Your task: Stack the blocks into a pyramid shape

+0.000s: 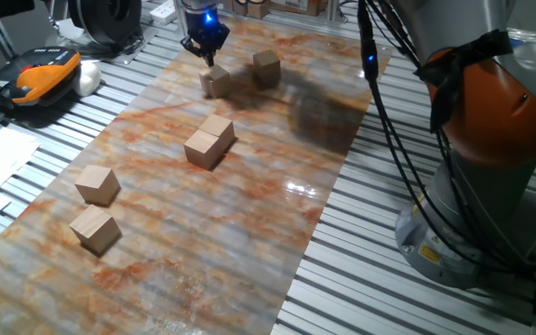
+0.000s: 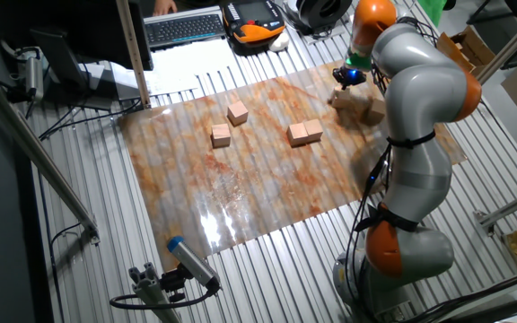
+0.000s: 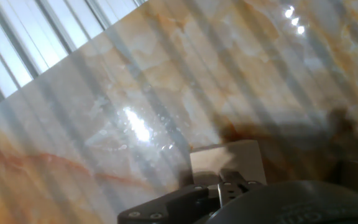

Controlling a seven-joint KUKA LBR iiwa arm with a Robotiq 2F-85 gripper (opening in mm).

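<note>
The tool (image 1: 210, 61) hovers at a tan block (image 1: 216, 81) on the marbled table (image 1: 249, 214) — whether it grips is unclear — five more blocks scattered nearby

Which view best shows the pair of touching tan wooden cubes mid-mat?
One fixed view: the pair of touching tan wooden cubes appears close, large and unobstructed. The other fixed view shows it small and distant. The hand view misses it.
</note>
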